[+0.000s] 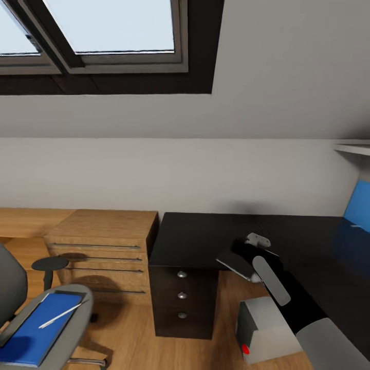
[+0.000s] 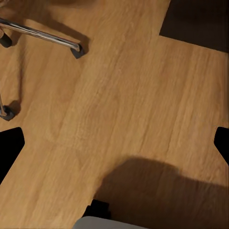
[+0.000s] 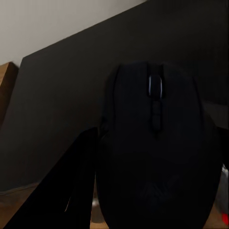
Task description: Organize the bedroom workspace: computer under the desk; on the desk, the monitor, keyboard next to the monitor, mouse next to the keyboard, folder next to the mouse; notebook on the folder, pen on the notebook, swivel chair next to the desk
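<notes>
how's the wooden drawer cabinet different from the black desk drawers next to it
The wooden cabinet is light wood, wide and low, with long thin bar handles. The desk drawers are black, narrow, with round silver knobs, under the black desk top, which sits about level with the cabinet's top. Both stand side by side on the wood floor against the wall.

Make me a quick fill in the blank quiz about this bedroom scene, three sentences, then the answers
1. The blue folder lies on the seat of the ____.
2. Resting on top of the folder is a thin pale ____.
3. The computer stands on the floor and shows a round ____ button.
4. The right gripper is over the black desk with a dark ____ between its fingers.

Missing words: swivel chair; pen; red; mouse
</notes>
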{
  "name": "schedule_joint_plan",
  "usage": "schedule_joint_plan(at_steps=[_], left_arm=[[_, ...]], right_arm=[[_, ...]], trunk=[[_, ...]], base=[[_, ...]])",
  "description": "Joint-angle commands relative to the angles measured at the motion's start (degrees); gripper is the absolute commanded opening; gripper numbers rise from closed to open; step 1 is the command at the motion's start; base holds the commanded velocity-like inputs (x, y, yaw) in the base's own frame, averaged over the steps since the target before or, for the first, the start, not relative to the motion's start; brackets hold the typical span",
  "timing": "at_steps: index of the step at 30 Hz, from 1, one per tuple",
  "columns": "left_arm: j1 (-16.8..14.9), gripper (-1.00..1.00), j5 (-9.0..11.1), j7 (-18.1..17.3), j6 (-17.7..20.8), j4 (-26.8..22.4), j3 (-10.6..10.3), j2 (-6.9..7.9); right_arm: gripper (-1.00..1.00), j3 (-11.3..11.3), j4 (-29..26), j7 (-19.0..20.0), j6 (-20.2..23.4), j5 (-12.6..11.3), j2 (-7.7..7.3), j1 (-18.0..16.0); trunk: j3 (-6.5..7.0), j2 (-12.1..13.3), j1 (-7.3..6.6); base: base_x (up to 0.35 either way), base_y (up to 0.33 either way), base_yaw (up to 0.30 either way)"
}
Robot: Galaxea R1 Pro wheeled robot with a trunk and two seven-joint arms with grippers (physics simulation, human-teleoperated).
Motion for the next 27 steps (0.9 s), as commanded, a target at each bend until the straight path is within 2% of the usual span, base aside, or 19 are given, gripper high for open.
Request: schedule_joint_plan(at_steps=[1,3,6,15,20,27], left_arm=[[0.04,1.00,0.45,0.16,0.32,-0.18,0.05,-0.03],[0.04,1.00,0.45,0.16,0.32,-0.18,0.05,-0.04],[0.04,1.00,0.48,0.24,-3.94,-0.24,-0.02,-0.11],[0.04,1.00,0.48,0.25,-5.33,-0.24,-0.03,-0.11],[0.04,1.00,0.56,0.25,-5.31,-0.24,-0.04,-0.13],[0.04,1.00,0.57,0.25,-5.31,-0.24,-0.04,-0.13]], right_arm=[[-1.00,0.18,-0.07,-0.43,0.00,-0.54,-0.06,-0.07],[-1.00,0.18,-0.08,-0.44,-0.01,-0.52,-0.06,-0.07],[-1.00,0.18,-0.05,-0.44,-0.01,-0.56,-0.06,-0.07],[-1.00,0.19,-0.03,-0.41,-0.06,-0.51,-0.06,-0.07],[-1.00,0.26,0.04,-0.38,-0.09,-0.53,-0.01,-0.07],[-1.00,0.48,-0.07,-0.38,-0.08,-0.58,0.43,-0.07]], trunk=[[-0.03,-0.05,0.01],[0.04,-0.05,0.01],[0.14,-0.05,0.01],[0.39,-0.05,0.01],[0.41,-0.05,0.01],[0.41,-0.05,0.01]], base=[[0.000,0.003,-0.270],[0.000,0.002,-0.270],[0.000,0.000,-0.270],[-0.050,0.078,-0.253],[-0.208,0.136,-0.049],[-0.030,0.012,-0.003]])
